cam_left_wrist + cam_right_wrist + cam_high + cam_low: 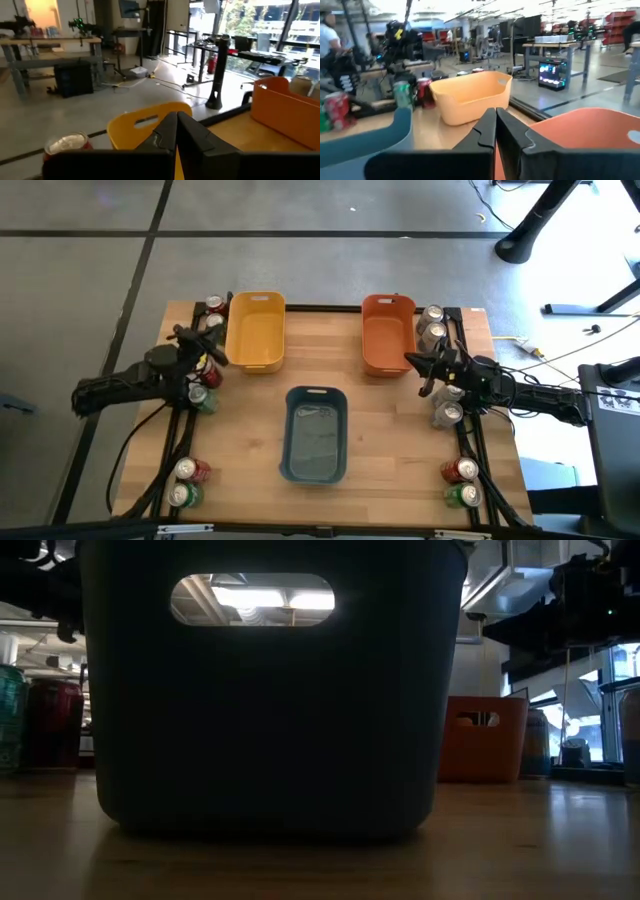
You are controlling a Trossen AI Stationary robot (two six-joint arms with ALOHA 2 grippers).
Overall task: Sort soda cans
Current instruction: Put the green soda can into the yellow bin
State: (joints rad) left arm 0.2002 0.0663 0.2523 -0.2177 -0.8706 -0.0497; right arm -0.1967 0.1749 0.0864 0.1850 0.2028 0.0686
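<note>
Soda cans stand upright in pairs along both side edges of the table: red and silver ones at the far left (213,313), red and green at mid left (202,385) and near left (186,482), silver-grey at the far right (432,324) and mid right (448,406), red and green at the near right (462,483). My left gripper (218,355) is shut and empty, above the table beside the yellow bin (256,330); its wrist view (176,120) shows a red can (67,145) just ahead. My right gripper (412,361) is shut and empty by the orange bin (388,332), as its wrist view (495,115) shows.
A blue-grey bin (315,433) stands at the table's middle near the front and fills the low view (270,690). The yellow and orange bins stand at the far side. Bare wood lies between the bins. A person (327,35) shows in the room beyond the table.
</note>
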